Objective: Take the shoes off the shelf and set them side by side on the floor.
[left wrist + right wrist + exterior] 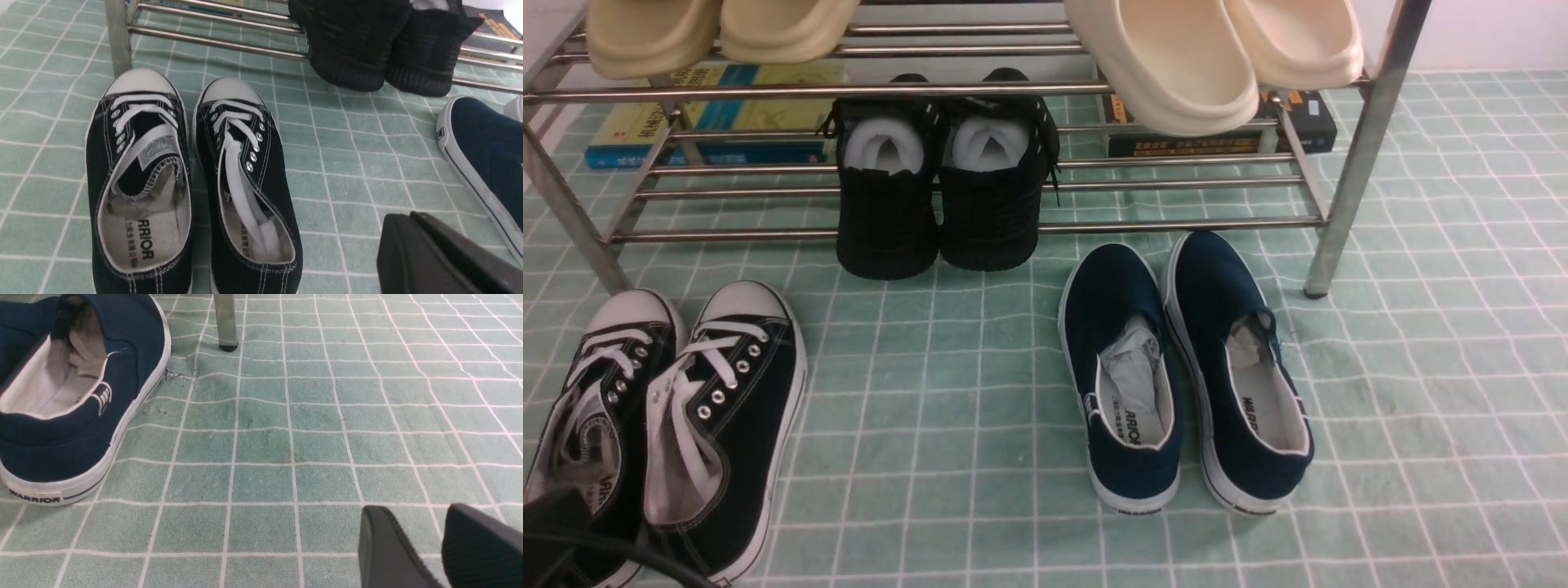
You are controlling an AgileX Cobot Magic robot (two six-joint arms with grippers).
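Note:
The two black canvas sneakers [662, 408] with white laces and toe caps stand side by side on the pale green grid floor [947, 392], toes toward the silver shelf [1094, 227], at its front left leg. The left wrist view shows both sneakers [188, 175] from behind their heels. My left gripper [406, 218] hangs to the side of the nearer sneaker's heel, apart from it, fingers pressed together and holding nothing. My right gripper [416, 514] hovers over bare floor with a gap between its fingers, empty. Neither gripper shows clearly in the front view.
All-black shoes with white stuffing [939, 204] sit on the shelf's lower tier, heels overhanging. Navy slip-ons [1184, 367] stand on the floor at front right. Cream slippers [1217, 57] and tan slippers [719, 28] lie on the top tier. Books [719, 122] lie beneath.

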